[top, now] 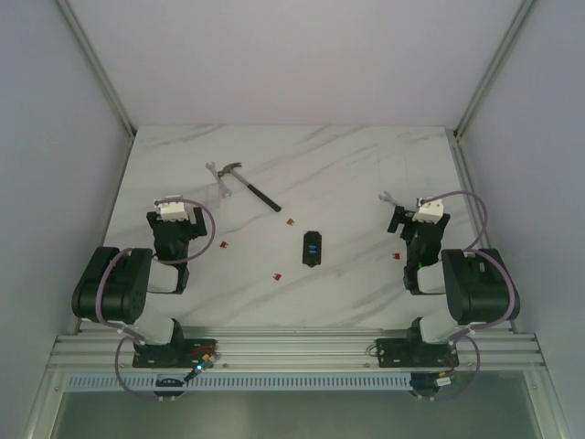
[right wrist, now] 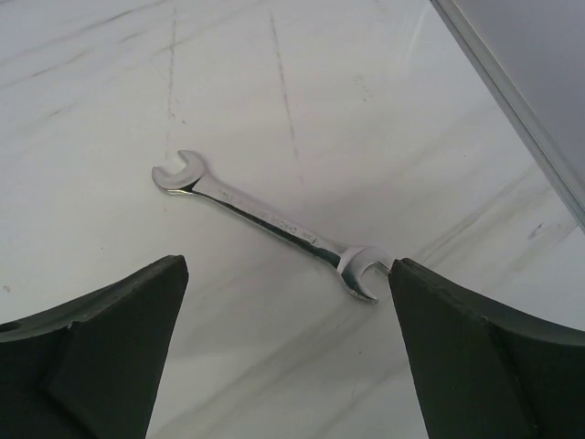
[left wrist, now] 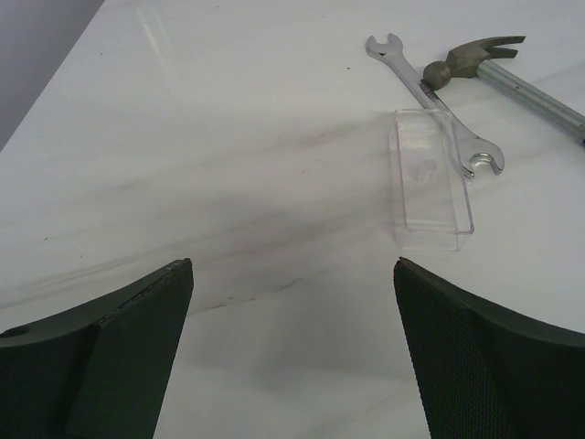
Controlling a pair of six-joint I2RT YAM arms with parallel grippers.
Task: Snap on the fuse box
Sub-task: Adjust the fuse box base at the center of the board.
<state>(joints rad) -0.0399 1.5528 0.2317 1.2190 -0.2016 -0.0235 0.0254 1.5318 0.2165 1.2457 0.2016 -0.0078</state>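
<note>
The left gripper (left wrist: 292, 274), jaws spread wide and empty, hangs near the tabletop's (top: 347, 165) left edge, with a clear plastic piece (left wrist: 431, 178), a wrench (left wrist: 430, 96) and a hammer (left wrist: 475, 57) lying beyond it toward the far edge. The right gripper (right wrist: 288, 270), equally spread and empty, hangs near the right edge, a second wrench (right wrist: 274, 222) just ahead of its fingers. The fuse box (top: 313, 248) lies between them, midway across the tabletop.
</note>
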